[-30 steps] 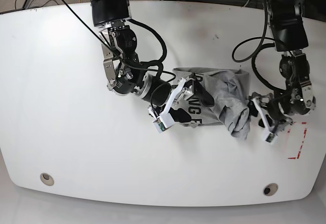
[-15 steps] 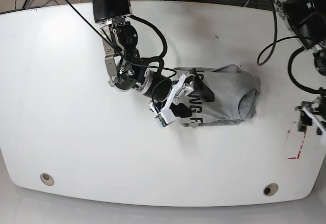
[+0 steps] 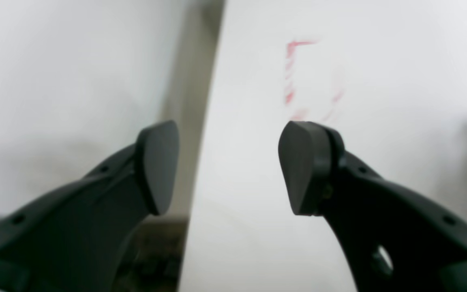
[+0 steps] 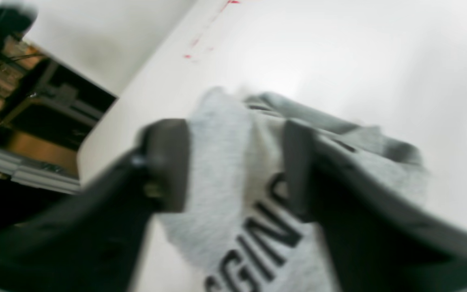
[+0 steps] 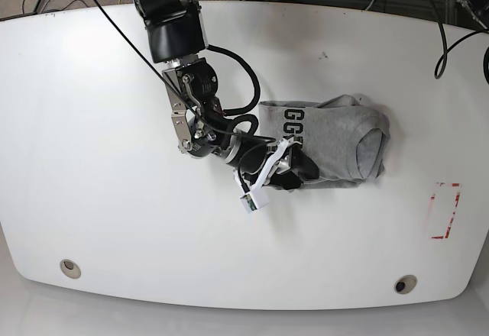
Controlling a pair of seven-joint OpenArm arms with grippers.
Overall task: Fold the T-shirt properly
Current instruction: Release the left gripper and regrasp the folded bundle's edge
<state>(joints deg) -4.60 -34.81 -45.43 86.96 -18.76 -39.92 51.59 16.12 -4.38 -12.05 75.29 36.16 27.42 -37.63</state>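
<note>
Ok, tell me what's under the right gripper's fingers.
Under the right gripper lies the T-shirt: grey cloth with black lettering below its fingers, resting on the white table. The shirt's lower corner beneath the fingers is covered in the base view.

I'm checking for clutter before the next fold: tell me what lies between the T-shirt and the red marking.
Nothing. In the base view, only bare white table separates the T-shirt from the red marking.

The base view looks straight down on the whole surface (image 5: 92, 122); the left wrist view sits higher than the right, both sharing its red-marked (image 3: 292, 73) corner.
</note>
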